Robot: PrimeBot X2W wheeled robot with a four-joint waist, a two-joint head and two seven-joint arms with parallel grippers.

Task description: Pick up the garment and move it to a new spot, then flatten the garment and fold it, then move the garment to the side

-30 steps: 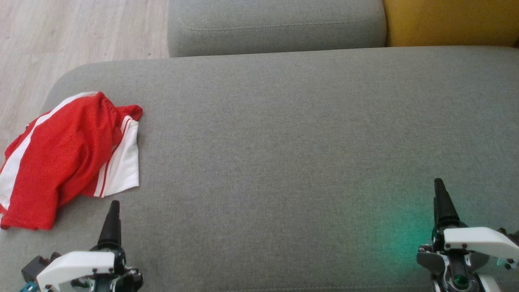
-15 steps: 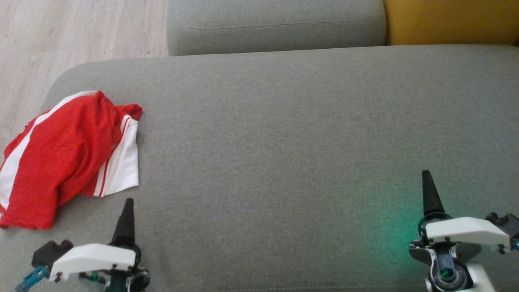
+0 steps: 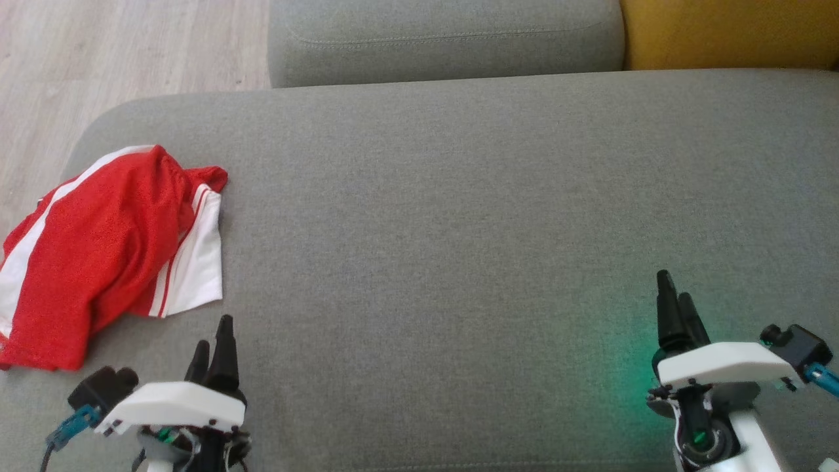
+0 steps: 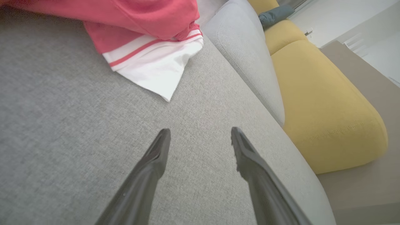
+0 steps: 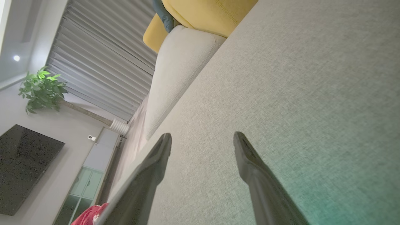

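The garment [image 3: 105, 249], a crumpled red piece with white stripes and a white panel, lies at the left end of the sofa seat [image 3: 459, 229]. Its outer side reaches the seat's rounded edge above the floor [image 3: 131, 46]. One white corner [image 4: 167, 93] lies flat on the seat and points toward the left tool [image 3: 215, 341].

Tool state: the left tool hovers near that corner, apart from the cloth, with both fingers spread wide and nothing between them. The right tool [image 3: 674, 288] is well apart over the right part of the seat, equally wide open and empty.

Step in hand, as judged: reach and pick-up, not yet begun.

Recommended procedure:
1. Advance the left tool toward the bunched red ridge beside the white panel. A raised fold probably gives the fingers more to bite than the flat corner.
2. Lower it until the fingertips press slightly into the upholstery (the seat fabric looks soft and should yield), then close.
3. Lift straight up before carrying the garment toward the open middle of the seat. Dragging could pull the overhanging side off the edge.
4. Bring the right tool across only for flattening.
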